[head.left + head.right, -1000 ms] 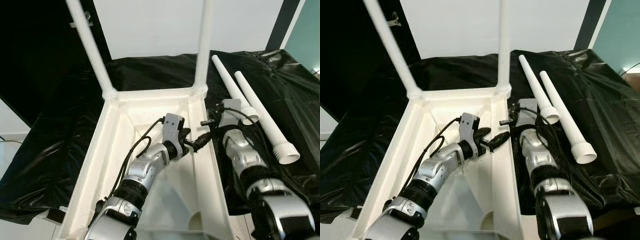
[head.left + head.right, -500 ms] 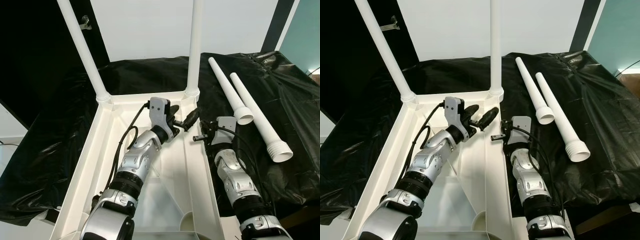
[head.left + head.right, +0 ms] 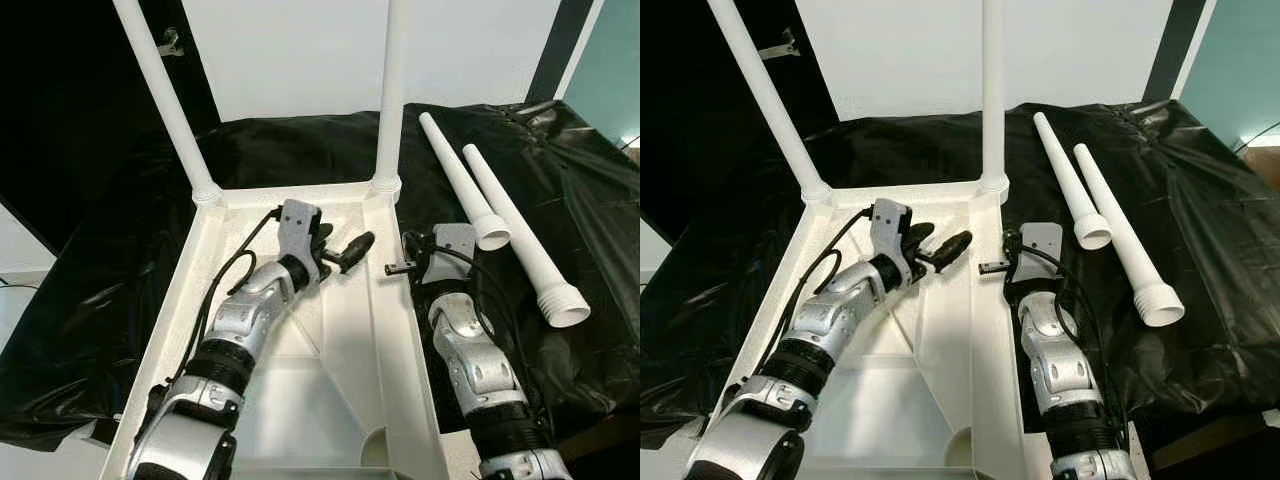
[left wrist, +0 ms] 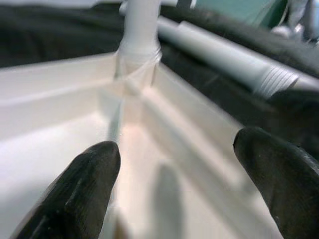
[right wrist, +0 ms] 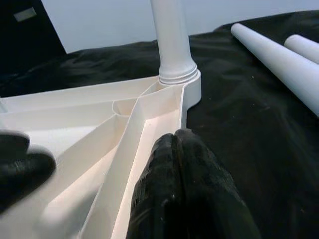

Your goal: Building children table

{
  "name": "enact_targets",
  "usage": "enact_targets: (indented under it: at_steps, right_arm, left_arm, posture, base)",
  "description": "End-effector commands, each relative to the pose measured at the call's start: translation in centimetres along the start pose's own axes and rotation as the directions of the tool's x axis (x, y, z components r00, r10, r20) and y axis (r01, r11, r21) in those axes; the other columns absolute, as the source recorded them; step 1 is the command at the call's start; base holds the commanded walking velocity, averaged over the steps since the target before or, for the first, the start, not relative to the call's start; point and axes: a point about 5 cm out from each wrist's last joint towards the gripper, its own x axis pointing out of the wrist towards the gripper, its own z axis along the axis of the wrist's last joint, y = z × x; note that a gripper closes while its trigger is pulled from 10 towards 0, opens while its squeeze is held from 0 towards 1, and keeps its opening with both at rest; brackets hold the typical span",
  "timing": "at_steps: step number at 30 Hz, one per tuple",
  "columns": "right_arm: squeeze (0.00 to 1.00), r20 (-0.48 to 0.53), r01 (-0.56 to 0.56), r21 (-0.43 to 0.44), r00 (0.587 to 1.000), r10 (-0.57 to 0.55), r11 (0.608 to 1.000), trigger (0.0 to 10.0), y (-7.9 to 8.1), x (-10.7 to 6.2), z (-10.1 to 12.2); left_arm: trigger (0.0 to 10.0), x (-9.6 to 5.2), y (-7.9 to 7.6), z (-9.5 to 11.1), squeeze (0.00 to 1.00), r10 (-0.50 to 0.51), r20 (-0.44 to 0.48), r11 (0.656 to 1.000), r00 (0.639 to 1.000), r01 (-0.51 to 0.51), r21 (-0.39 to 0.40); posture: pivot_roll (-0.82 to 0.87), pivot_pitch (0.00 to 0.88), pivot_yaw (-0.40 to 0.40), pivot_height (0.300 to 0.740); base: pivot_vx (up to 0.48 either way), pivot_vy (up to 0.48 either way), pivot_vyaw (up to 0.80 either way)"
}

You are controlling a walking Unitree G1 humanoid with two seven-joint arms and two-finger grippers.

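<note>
Left gripper (image 3: 338, 250) backs off from the far-right leg socket, jaws wide and empty, over the upturned white tabletop (image 3: 345, 350). Right gripper (image 5: 174, 164) rests pinched together, empty, at the right rim. Two loose legs (image 3: 500, 215) wait far right, presumably next to fit.

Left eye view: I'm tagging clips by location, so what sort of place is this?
Probably an indoor assembly spot, not a lived-in room: an upturned white table top with two legs fitted lies on black sheeting, two loose legs beside it, a plain pale wall behind.
</note>
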Motion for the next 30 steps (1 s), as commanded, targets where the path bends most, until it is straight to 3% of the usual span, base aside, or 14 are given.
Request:
enact_targets:
  at_steps: [1,8,10,11,12,18,24,28,29,30]
  right_arm:
    - [0.00,-0.028,-0.029,-0.007,0.999,0.029,1.000,10.0,0.5,-0.2,0.9]
    - [0.00,-0.135,-0.050,0.000,0.990,0.050,0.999,10.0,0.1,-0.1,2.1]
    - [0.00,-0.193,-0.041,0.084,0.980,0.057,0.996,10.0,-0.1,0.3,2.4]
    - [0.00,-0.193,-0.041,0.084,0.980,0.057,0.996,10.0,-0.1,0.3,2.4]
    - [0.00,-0.215,-0.032,0.076,0.976,0.047,0.997,10.0,-0.4,0.4,2.8]
    - [0.00,-0.220,-0.029,0.030,0.975,0.035,0.999,10.0,-0.6,0.4,3.3]
    - [0.00,-0.188,-0.097,0.024,0.977,0.100,0.995,10.0,1.4,0.1,4.6]
    - [0.00,-0.193,-0.107,0.030,0.975,0.110,0.994,10.0,1.7,0.0,4.9]
    - [0.00,-0.189,-0.107,0.031,0.976,0.111,0.994,10.0,1.8,0.0,5.1]
    - [0.00,-0.185,-0.107,0.032,0.977,0.111,0.994,10.0,1.8,-0.1,5.3]
  left_arm:
    - [10.0,-0.3,-0.8,-0.9,0.00,-0.183,-0.047,0.983,0.982,0.183,-0.010]
    - [10.0,-0.1,-1.1,-0.2,0.00,-0.194,-0.045,0.981,0.980,0.194,-0.011]
    - [10.0,-0.1,-0.8,-0.2,0.00,-0.196,-0.070,0.981,0.978,0.196,-0.003]
    - [10.0,-0.1,-0.8,-0.2,0.00,-0.196,-0.070,0.981,0.978,0.196,-0.003]
    - [10.0,-0.4,-0.8,-0.7,0.00,-0.221,-0.135,0.975,0.966,0.223,-0.002]
    - [10.0,-0.5,-1.0,-1.7,0.00,-0.237,-0.223,0.971,0.946,0.240,-0.015]
    - [10.0,1.0,-2.1,-3.4,0.00,-0.164,-0.297,0.986,0.941,0.165,-0.022]
    - [10.0,1.5,-2.4,-3.7,0.00,-0.143,-0.307,0.989,0.941,0.143,-0.023]
    - [7.5,1.8,-2.6,-3.8,0.00,-0.149,-0.309,0.989,0.939,0.145,-0.036]
    - [2.1,1.9,-2.9,-3.9,0.00,-0.160,-0.314,0.987,0.936,0.153,-0.046]
  posture:
    - [-0.10,0.000,0.086,0.740]
    - [-0.11,0.000,0.081,0.740]
    - [-0.12,0.000,0.081,0.740]
    - [-0.12,0.000,0.081,0.740]
    - [-0.12,0.000,0.079,0.740]
    - [-0.11,0.000,0.079,0.740]
    - [-0.11,0.003,0.086,0.740]
    - [-0.11,0.004,0.089,0.740]
    - [-0.11,0.004,0.092,0.740]
    - [-0.11,0.004,0.093,0.740]
  base:
    - [0.000,0.000,0.00]
    - [0.000,0.000,0.00]
    - [0.000,0.000,0.00]
    - [0.000,0.000,0.00]
    - [0.000,0.000,0.00]
    - [0.000,0.000,0.00]
    - [0.000,0.000,0.00]
    - [0.000,0.000,0.00]
    - [0.000,0.000,0.00]
    - [0.000,0.000,0.00]
